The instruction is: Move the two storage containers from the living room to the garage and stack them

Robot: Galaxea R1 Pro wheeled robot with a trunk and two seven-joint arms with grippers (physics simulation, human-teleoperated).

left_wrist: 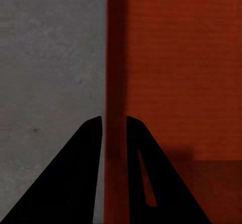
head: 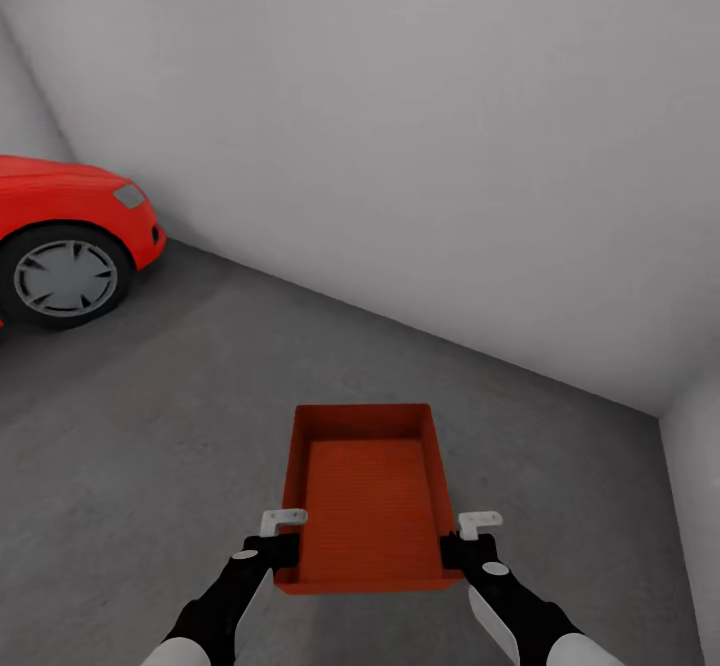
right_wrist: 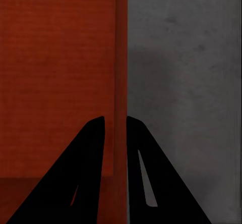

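storage container (head: 368,491) held over garage floor (head: 150,426), red car (head: 70,236) well apart | left tool (head: 283,546) and right tool (head: 455,549) each pinch a long side wall | likely light, rigid, thin-walled: grip walls evenly

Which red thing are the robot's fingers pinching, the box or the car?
The storage container: both grippers pinch its side walls. The car sits far off, untouched.

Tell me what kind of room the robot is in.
Most likely a garage: a red car is parked on a dark grey concrete floor, and the white walls are bare. Both grippers hold an orange-red storage container above that floor.
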